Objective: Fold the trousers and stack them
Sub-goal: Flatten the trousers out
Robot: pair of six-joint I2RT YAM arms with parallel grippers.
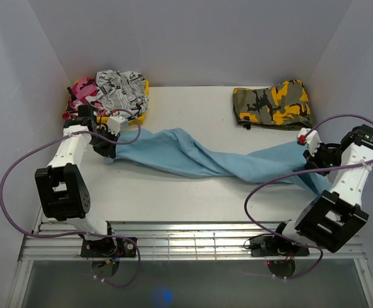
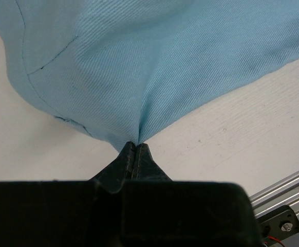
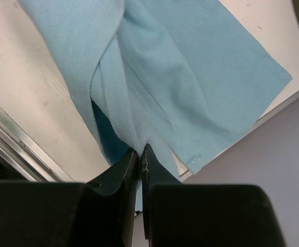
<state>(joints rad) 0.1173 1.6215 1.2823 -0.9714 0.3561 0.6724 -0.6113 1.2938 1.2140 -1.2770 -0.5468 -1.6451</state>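
The light-blue trousers (image 1: 199,157) stretch twisted across the table from left to right. My left gripper (image 1: 107,149) is shut on the cloth at the left end; in the left wrist view the trousers (image 2: 154,62) bunch into the closed tips of the left gripper (image 2: 134,145). At the right end my right gripper (image 1: 313,168) is shut on a fold of the trousers (image 3: 185,77), pinched at the tips of the right gripper (image 3: 141,150). That end hangs near the table's right edge.
A camouflage garment (image 1: 273,102) in yellow and olive lies folded at the back right. A pile of patterned clothes (image 1: 109,93) sits at the back left, close behind the left arm. Purple cables loop beside both arms. The metal rail (image 1: 186,239) runs along the near edge.
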